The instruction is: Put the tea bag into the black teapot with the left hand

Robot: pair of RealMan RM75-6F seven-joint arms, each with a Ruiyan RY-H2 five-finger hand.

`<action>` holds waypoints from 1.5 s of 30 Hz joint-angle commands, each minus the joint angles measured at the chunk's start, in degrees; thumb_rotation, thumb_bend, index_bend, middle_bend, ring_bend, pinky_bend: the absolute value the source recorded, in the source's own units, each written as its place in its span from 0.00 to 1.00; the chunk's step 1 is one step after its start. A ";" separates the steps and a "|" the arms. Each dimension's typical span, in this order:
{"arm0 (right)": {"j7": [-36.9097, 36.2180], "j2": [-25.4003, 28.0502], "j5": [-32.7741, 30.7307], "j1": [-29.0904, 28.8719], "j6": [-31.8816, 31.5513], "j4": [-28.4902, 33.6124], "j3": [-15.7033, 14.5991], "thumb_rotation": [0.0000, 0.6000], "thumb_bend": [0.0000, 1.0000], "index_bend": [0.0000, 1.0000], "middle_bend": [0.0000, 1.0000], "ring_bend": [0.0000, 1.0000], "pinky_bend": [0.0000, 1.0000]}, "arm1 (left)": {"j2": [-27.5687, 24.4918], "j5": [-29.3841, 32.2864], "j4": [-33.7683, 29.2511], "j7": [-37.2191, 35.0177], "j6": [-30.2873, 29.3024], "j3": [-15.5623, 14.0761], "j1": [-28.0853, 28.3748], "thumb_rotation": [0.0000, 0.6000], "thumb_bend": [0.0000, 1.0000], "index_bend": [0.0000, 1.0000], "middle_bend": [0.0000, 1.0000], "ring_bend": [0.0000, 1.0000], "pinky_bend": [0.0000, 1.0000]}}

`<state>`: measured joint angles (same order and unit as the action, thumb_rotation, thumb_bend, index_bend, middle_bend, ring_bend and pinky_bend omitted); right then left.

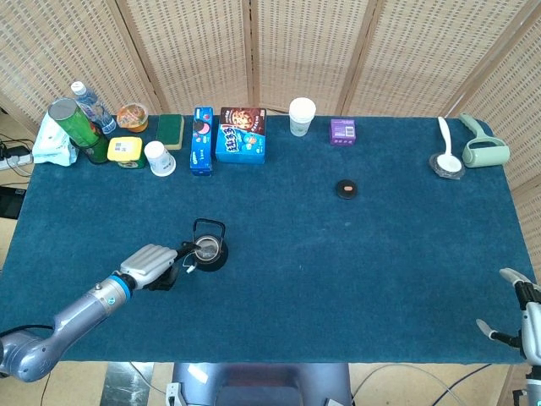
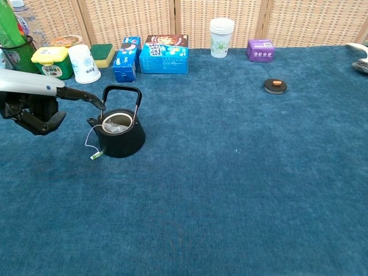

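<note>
The tea bag (image 2: pixel 117 126) is sitting inside the black teapot (image 2: pixel 119 133) in the left middle of the frame, its string hanging down the side. The left hand (image 2: pixel 35 105) is hovering beside it, nearly closed, holding nothing. The right hand (image 1: pixel 517 309), lower right, is spread.

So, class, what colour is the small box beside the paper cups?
Purple; the box shows best in the chest view.
</note>
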<state>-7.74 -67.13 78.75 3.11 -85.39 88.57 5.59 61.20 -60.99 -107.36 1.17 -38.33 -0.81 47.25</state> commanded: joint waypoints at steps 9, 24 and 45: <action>1.24 0.36 0.60 -0.58 -0.03 0.89 0.15 1.00 0.12 0.18 0.20 0.27 0.17 | -0.06 -7.24 -1.55 -1.50 -19.51 0.12 -11.50 1.00 0.64 0.07 0.94 0.89 0.82; 5.76 0.75 4.57 -4.52 1.55 3.77 0.52 1.00 0.12 0.18 0.20 0.24 0.15 | 2.11 -14.99 -0.21 1.07 -47.36 -1.61 -30.17 1.00 0.41 0.07 0.43 0.40 0.49; 6.01 0.44 8.64 -4.78 -0.78 5.21 -1.61 1.00 0.12 0.18 0.20 0.23 0.15 | 0.62 -18.96 -1.07 -2.11 -55.24 -2.36 -42.06 1.00 0.41 0.09 0.43 0.40 0.46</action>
<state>-1.60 -66.64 87.41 -1.72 -86.16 93.89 4.06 61.78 -79.83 -108.32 -1.03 -93.54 -3.25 5.29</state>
